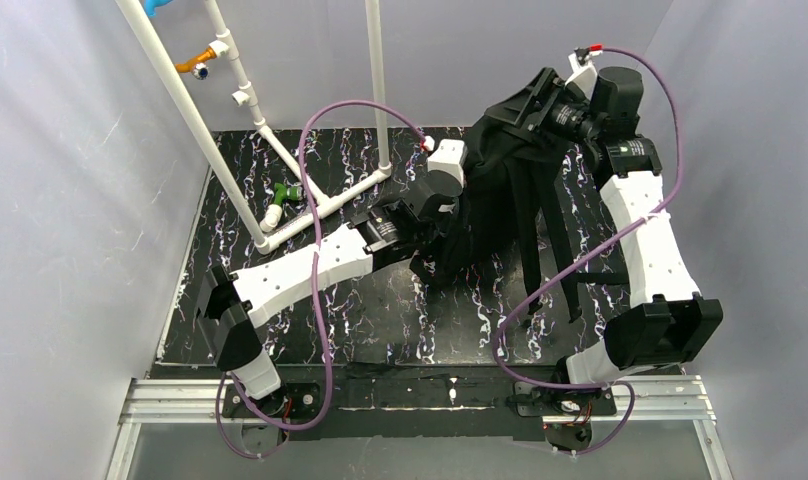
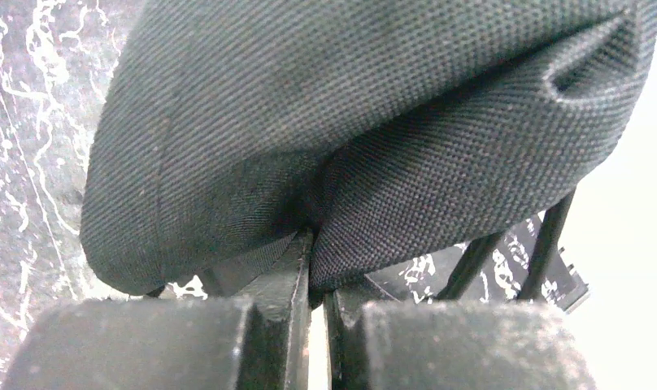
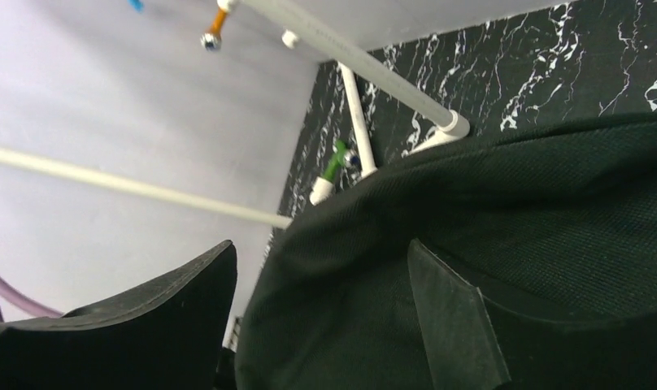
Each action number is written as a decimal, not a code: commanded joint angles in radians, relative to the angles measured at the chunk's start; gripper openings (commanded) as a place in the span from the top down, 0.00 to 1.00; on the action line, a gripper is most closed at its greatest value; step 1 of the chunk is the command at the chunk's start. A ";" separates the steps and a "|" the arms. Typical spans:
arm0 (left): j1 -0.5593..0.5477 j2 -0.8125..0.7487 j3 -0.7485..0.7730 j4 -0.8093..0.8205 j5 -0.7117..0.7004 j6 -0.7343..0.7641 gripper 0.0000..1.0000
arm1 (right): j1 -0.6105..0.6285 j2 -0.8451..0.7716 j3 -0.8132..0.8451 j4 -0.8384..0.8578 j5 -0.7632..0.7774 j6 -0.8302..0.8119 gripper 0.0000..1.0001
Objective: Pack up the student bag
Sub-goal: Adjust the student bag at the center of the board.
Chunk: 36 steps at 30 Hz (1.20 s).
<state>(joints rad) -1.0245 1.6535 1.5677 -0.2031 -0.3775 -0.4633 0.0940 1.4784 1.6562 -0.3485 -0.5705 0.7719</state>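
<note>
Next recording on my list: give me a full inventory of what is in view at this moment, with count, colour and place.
student bag: one, black, far right of centre on the table, straps trailing towards the near edge.
pipe frame: one, white, far left, rising out of view.
orange fitting: one, high on the frame.
blue fitting: one, at the frame's top edge of view.
green fitting: one, low on the frame.
table: one, black with white veining.
cables: two, purple, one along each arm.
left gripper: shut, pinching a fold of the bag.
right gripper: open, at the bag's top, fabric between its fingers.
</note>
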 commanded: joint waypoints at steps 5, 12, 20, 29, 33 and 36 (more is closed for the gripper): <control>0.039 0.015 -0.012 -0.067 -0.057 -0.198 1.00 | 0.027 0.112 0.038 -0.155 0.016 -0.249 0.07; 0.058 -0.014 -0.039 -0.053 0.016 -0.160 1.00 | 0.027 0.121 0.202 -0.220 0.017 -0.273 0.02; 0.063 -0.062 -0.008 -0.062 0.103 -0.102 0.57 | 0.024 0.092 0.382 -0.116 0.022 -0.146 0.02; 0.063 -0.147 -0.012 -0.078 0.173 -0.076 0.31 | 0.024 0.057 0.299 0.028 -0.034 -0.024 0.02; 0.063 -0.200 -0.017 -0.097 0.186 -0.036 0.21 | 0.023 0.055 0.351 -0.037 0.017 -0.075 0.02; 0.063 -0.251 -0.011 -0.124 0.182 0.000 0.16 | 0.020 0.032 0.368 -0.062 0.100 -0.133 0.00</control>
<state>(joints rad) -0.9642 1.5185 1.5436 -0.2882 -0.2024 -0.5282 0.1226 1.5791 1.9659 -0.4175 -0.5575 0.7025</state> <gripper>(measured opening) 0.815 0.995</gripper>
